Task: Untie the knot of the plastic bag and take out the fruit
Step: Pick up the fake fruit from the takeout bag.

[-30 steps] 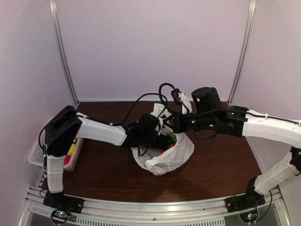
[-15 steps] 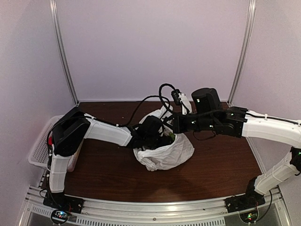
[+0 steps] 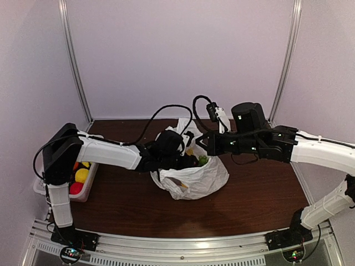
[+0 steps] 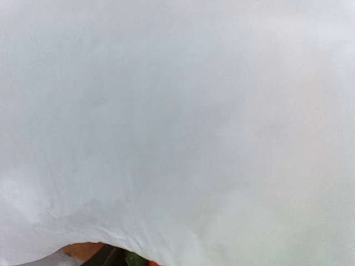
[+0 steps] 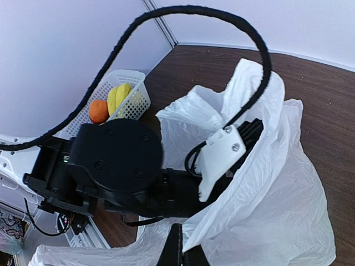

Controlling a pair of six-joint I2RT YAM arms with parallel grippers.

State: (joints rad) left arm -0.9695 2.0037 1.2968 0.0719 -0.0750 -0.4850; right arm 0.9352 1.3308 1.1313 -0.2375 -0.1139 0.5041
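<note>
Digging for fruit (image 3: pixel 203 160) inside the bag (image 3: pixel 202 178) on the table (image 3: pixel 260 191), with the left gripper (image 3: pixel 186 160) sunk in the gaping mouth. Finding no knot anywhere in view; judging the untying done and the emptying in hand. Pinching the bag's rim with the right gripper (image 5: pixel 179 254), fingers pressed together on thin film, holding the mouth up and open. No telling the left fingers' state, spread or closed on anything: buried in the bag from above, and blanked by white plastic across the left wrist view, save for slivers of green and orange at the bottom edge. Placing some fruit low in the bag, just beside or under those hidden fingers, with one green piece showing at the mouth. Calling next, probably, for a straight lift clear of the film, then a swing left to the basket (image 5: pixel 137 104) with its bananas and an orange piece.
</note>
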